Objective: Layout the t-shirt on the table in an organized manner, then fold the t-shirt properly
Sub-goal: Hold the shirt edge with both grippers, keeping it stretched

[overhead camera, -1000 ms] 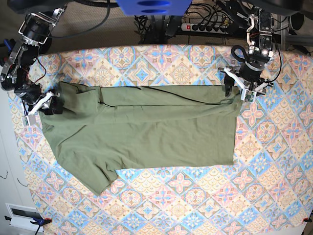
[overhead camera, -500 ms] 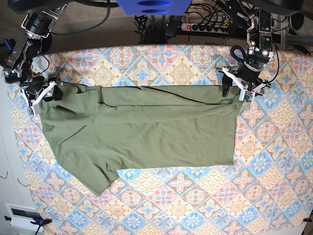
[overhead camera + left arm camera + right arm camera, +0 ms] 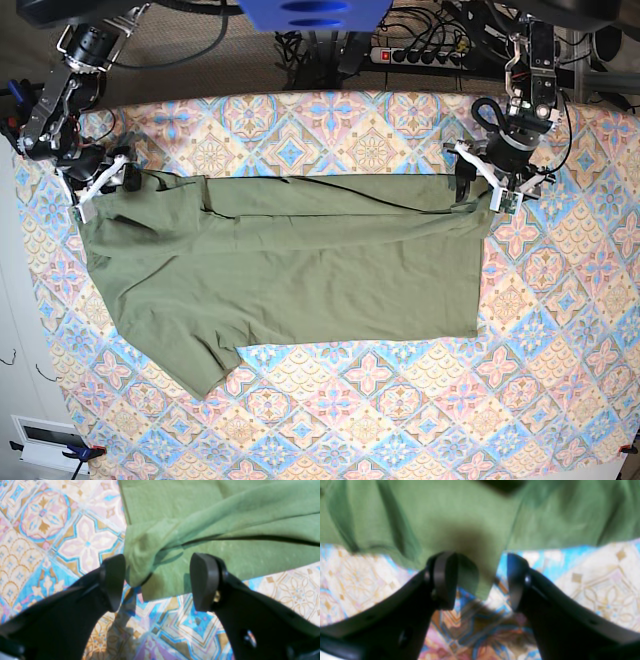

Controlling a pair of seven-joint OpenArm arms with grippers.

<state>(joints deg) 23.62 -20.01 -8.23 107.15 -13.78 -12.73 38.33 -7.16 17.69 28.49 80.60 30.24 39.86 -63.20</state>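
The olive-green t-shirt (image 3: 290, 270) lies spread across the table (image 3: 400, 420), its far long edge folded over toward the near side and one sleeve pointing to the near left. At the shirt's far right corner my left gripper (image 3: 482, 190) stands open. In the left wrist view that bunched corner (image 3: 142, 552) rests on the cloth between the fingers (image 3: 113, 582). My right gripper (image 3: 110, 188) is at the shirt's far left corner. In the right wrist view a tip of fabric (image 3: 475, 580) lies between its parted fingers (image 3: 443, 580), with a gap on the right side.
A power strip with cables (image 3: 420, 55) lies beyond the table's far edge, next to a blue mount (image 3: 315, 12). The table's left edge runs close beside the right arm. Patterned cloth shows in front of the shirt and to its right.
My right gripper has moved toward the far edge, and its jaws have widened. The left gripper shifted slightly toward the front and stays open.
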